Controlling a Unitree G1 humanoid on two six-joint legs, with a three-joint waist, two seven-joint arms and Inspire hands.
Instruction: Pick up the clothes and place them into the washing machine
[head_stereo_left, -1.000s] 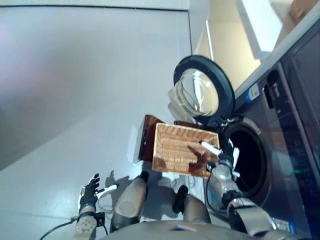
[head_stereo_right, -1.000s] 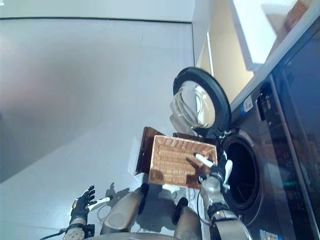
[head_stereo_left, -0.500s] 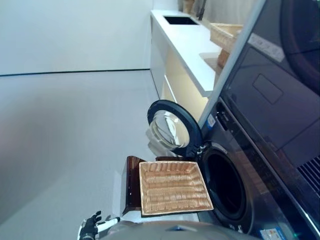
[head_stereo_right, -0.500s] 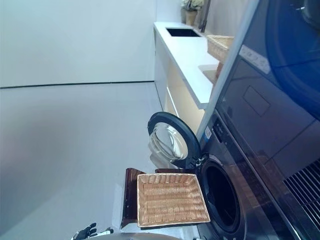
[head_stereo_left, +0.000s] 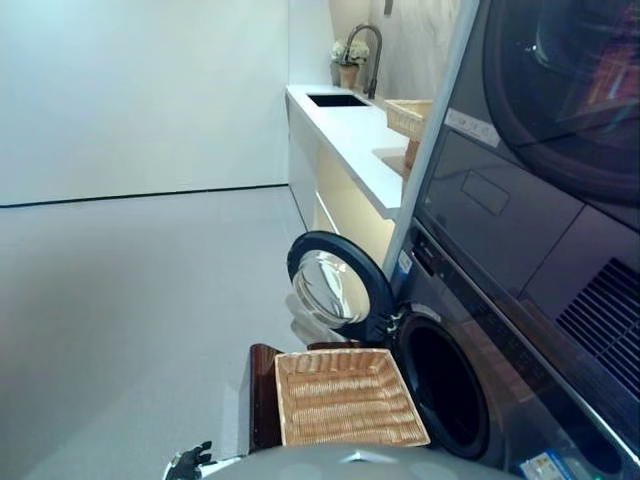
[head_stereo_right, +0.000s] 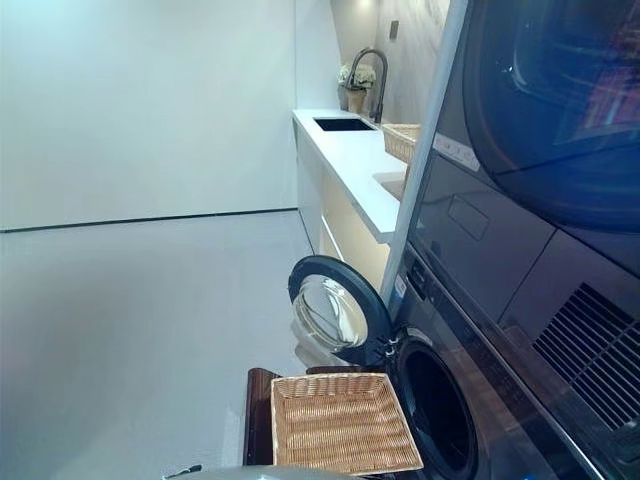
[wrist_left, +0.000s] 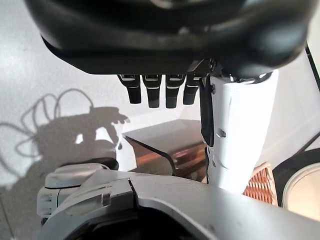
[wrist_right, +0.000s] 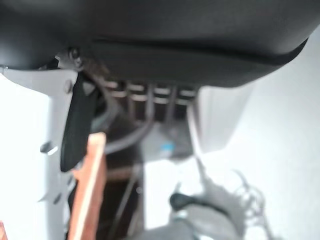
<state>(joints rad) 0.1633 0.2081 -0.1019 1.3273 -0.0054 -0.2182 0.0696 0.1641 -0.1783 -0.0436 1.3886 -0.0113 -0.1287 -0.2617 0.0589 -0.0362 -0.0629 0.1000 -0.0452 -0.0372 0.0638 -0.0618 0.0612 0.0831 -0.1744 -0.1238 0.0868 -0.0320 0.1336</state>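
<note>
The shallow wicker basket (head_stereo_left: 345, 397) rests on the low dark brown box (head_stereo_left: 262, 395) beside the washing machine; I see no clothes in it. The machine's round door (head_stereo_left: 330, 290) stands open and the drum opening (head_stereo_left: 445, 385) is dark inside. My left hand (head_stereo_left: 190, 462) hangs low to the left of the box. In the left wrist view its fingers (wrist_left: 159, 92) are straight and hold nothing, with the box (wrist_left: 160, 150) and the basket's corner (wrist_left: 260, 182) past them. In the right wrist view my right hand's fingers (wrist_right: 150, 95) hang relaxed and empty beside the basket's edge (wrist_right: 87, 185).
A second machine (head_stereo_left: 560, 120) is stacked above the washing machine. A white counter (head_stereo_left: 345, 115) with a sink, a tap and another wicker basket (head_stereo_left: 410, 115) runs along the wall behind. Open grey floor (head_stereo_left: 130, 300) lies to the left.
The camera has tilted up, so the whole scene shifted. My right hand, over the basket one second ago, has drawn back out of the eye views.
</note>
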